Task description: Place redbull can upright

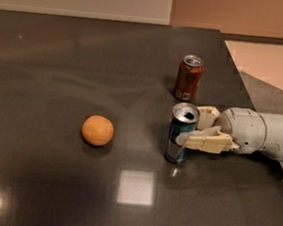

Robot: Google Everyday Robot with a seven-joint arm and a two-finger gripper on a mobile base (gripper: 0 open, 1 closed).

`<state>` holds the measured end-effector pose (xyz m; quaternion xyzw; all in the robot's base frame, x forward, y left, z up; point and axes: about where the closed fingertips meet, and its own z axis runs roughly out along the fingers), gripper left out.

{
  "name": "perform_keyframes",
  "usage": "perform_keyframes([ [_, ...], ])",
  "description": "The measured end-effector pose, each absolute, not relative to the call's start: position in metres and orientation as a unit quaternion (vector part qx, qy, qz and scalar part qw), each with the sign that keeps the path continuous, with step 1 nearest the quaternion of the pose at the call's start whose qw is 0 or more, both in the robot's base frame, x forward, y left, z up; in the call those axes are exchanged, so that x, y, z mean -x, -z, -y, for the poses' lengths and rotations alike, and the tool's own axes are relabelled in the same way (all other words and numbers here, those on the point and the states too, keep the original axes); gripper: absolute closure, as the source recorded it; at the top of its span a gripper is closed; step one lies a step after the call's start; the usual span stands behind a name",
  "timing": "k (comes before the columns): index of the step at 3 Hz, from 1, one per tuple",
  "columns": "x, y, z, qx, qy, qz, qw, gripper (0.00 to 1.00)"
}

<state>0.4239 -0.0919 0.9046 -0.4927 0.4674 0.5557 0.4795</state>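
Observation:
The redbull can (pixel 178 147), slim, silver and blue with an open silver top, stands upright on the dark table (pixel 62 52) right of centre. My gripper (pixel 190 125) reaches in from the right. Its cream fingers (pixel 206 141) sit on either side of the can's middle, open wide and not gripping it. The white wrist (pixel 250 131) lies low over the table's right edge.
A dark red soda can (pixel 188 78) stands upright just behind the redbull can. An orange (pixel 98 130) lies on the table to the left. The table's right edge (pixel 244 82) runs diagonally, with the floor beyond it.

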Motion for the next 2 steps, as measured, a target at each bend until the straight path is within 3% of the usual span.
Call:
perform_keyframes([
  [1,-0.4241,-0.9052,0.0898,0.494,-0.556,-0.467,0.479,0.00],
  [2,-0.4241,-0.9052,0.0897,0.494,-0.556,-0.467,0.479,0.00],
])
